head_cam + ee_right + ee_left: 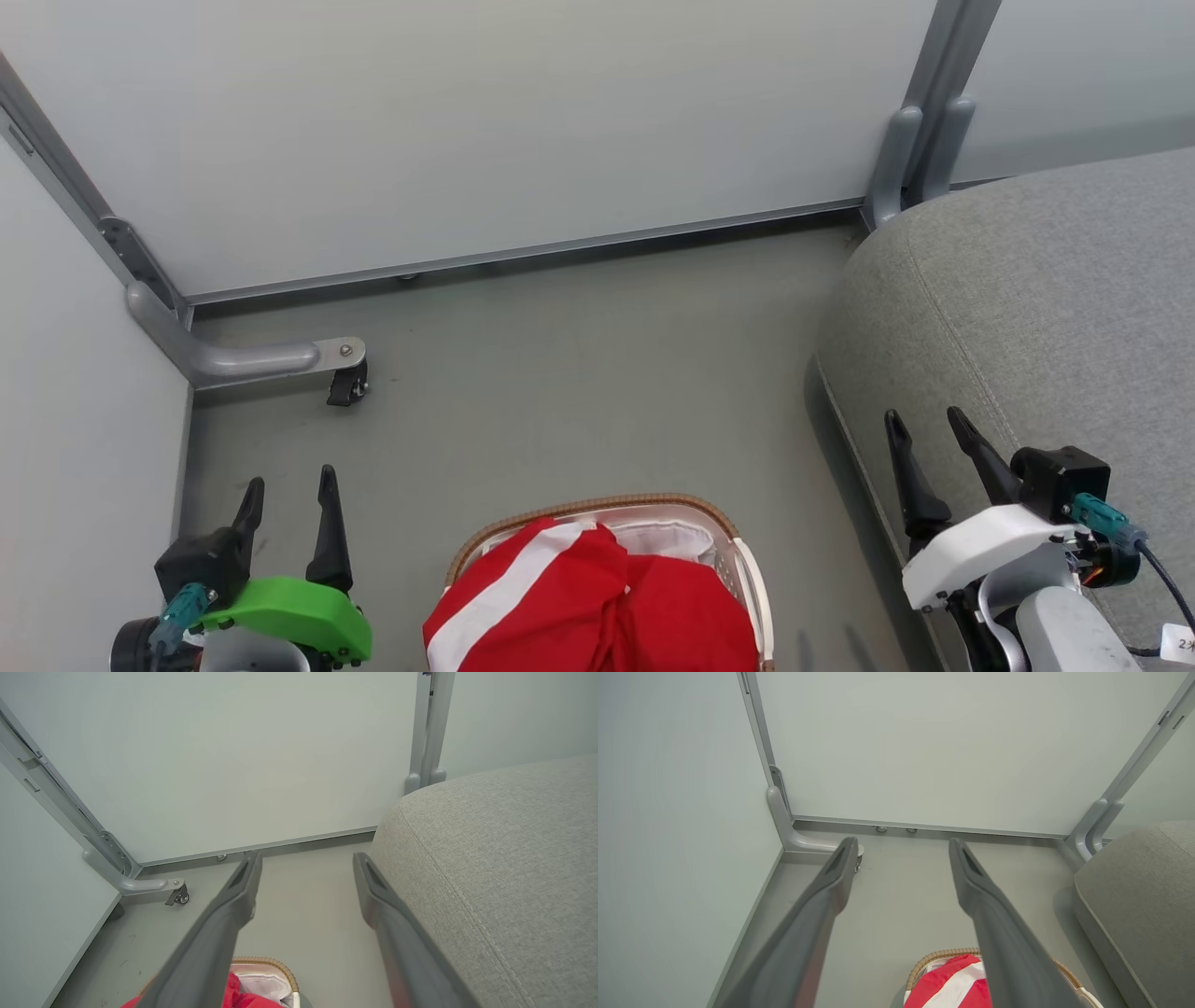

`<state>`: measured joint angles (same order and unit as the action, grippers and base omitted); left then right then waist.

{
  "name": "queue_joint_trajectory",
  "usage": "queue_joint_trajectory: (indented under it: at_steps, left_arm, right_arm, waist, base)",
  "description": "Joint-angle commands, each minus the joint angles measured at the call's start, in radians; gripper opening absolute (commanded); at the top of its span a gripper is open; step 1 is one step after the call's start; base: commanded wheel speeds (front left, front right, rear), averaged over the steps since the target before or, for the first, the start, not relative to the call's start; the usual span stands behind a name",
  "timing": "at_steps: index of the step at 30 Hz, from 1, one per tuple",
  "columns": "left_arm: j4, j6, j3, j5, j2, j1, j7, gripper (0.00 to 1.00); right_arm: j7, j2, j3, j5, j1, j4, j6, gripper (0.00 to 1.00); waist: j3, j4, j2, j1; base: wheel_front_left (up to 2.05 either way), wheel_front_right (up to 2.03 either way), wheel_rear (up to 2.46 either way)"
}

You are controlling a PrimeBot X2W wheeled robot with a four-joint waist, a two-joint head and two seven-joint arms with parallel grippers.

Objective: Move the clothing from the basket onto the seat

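Red clothing (597, 602) with a broad white stripe fills the oval white basket (747, 569), which stands on the floor at the bottom middle of the head view; its brown woven rim and white liner show behind the fabric. The grey seat (1036, 308) rises at the right. My left gripper (289, 485) hangs open to the left of the basket, nothing between its fingers. My right gripper (929, 422) is open beside the seat's front edge, right of the basket. The left wrist view catches the clothing (952, 982) and the seat (1143, 896); the right wrist view shows the basket (268, 966) and the seat (504, 858).
Pale partition panels close the back and left. A grey metal foot with a small black caster (347, 383) juts onto the floor at the back left. Another panel post (920, 140) stands behind the seat. Bare grey floor (579, 373) lies between basket and back panel.
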<state>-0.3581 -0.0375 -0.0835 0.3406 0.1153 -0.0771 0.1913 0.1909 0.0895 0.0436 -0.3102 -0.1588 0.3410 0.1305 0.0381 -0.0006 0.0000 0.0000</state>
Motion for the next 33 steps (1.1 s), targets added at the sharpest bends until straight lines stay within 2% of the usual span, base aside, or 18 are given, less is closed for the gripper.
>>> queue_joint_trajectory:
  at_steps: [1,8,15,26,33]
  left_arm:
    - [0.004,-0.006,0.004,-0.032,0.003,0.001,0.008,1.00]
    - [-0.005,-0.019,-0.002,-0.095,-0.008,0.009,0.024,1.00]
    - [-0.035,-0.060,-0.007,-0.133,-0.017,-0.039,0.037,1.00]
    - [-0.096,-0.093,-0.082,-0.199,0.013,-0.206,0.057,1.00]
    - [-0.177,-0.094,-0.215,-0.185,0.063,-0.329,0.070,1.00]
  right_arm:
    - [0.009,0.004,0.002,0.027,0.000,0.000,0.000,1.00]
    - [0.025,0.001,0.011,0.089,-0.007,0.004,0.000,1.00]
    - [0.038,-0.004,0.023,0.152,-0.051,-0.014,0.000,1.00]
    - [0.058,-0.031,0.012,0.261,-0.188,-0.097,0.000,1.00]
    - [0.070,-0.038,0.043,0.299,-0.258,-0.153,0.000,1.00]
  waist:
    - [0.001,0.000,0.0000,0.0000]
    - [0.014,-0.005,0.0000,0.0000]
    - [0.090,-0.023,0.0000,0.0000]
    - [0.344,-0.106,0.0000,0.0000]
    - [0.500,-0.174,0.0000,0.0000]
  base:
    - [0.00,0.00,0.00]
    - [0.00,0.00,0.00]
    - [0.00,0.00,0.00]
    - [0.00,0.00,0.00]
    - [0.00,0.00,0.00]
